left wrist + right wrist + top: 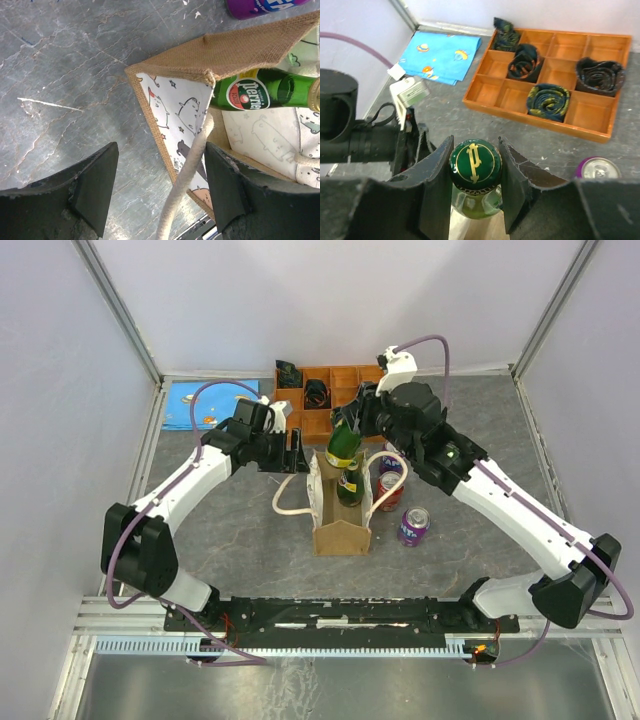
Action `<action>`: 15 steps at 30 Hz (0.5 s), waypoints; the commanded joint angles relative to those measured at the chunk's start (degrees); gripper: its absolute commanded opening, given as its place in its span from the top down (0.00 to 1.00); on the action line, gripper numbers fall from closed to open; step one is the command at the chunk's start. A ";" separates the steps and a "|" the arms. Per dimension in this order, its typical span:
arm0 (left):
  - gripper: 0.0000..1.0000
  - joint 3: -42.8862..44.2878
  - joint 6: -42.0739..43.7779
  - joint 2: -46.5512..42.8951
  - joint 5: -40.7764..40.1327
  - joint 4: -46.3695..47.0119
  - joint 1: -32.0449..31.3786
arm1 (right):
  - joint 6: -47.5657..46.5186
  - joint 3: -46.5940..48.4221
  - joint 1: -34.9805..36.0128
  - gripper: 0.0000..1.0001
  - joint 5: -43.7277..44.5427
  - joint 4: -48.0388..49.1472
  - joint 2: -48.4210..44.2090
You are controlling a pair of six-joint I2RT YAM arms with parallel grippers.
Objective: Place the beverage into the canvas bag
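At the middle of the grey table [230,535], the canvas bag [341,532] stands open-mouthed, with a second green bottle [350,483] apparently already inside. The left gripper [159,170] gapes wide at the bag's far-left corner, with a rope handle [192,165] lying loose between its fingers. The right gripper [476,172] pinches the cap of the upright green bottle [343,448], which hangs just above the bag's far end, so the way in is straight down.

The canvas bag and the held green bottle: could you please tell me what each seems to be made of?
Canvas bag: coarse, matte tan weave, likely jute or burlap, with a smooth white printed lining and cream twisted rope handles, cotton-like. Held green bottle: glossy, see-through green, apparently glass; its cap looks like painted metal.
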 commanded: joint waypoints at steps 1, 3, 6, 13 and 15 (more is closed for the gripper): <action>0.25 -0.80 3.32 -3.07 -0.05 -1.92 1.72 | 1.78 3.78 1.90 1.00 0.90 10.37 -1.31; 0.25 -0.93 3.82 -3.17 0.11 -2.63 2.29 | 2.28 3.09 2.84 1.00 1.07 10.47 -0.99; 0.25 -0.94 4.11 -3.10 0.20 -2.86 2.91 | 2.77 1.61 4.22 1.00 1.35 10.18 -0.26; 0.26 1.17 4.29 -2.49 0.83 -2.84 3.26 | 3.59 -3.02 7.30 1.00 2.07 12.00 2.50; 0.26 2.07 4.72 -2.40 1.54 -3.39 3.47 | 2.98 -3.47 7.95 1.00 2.54 12.30 3.10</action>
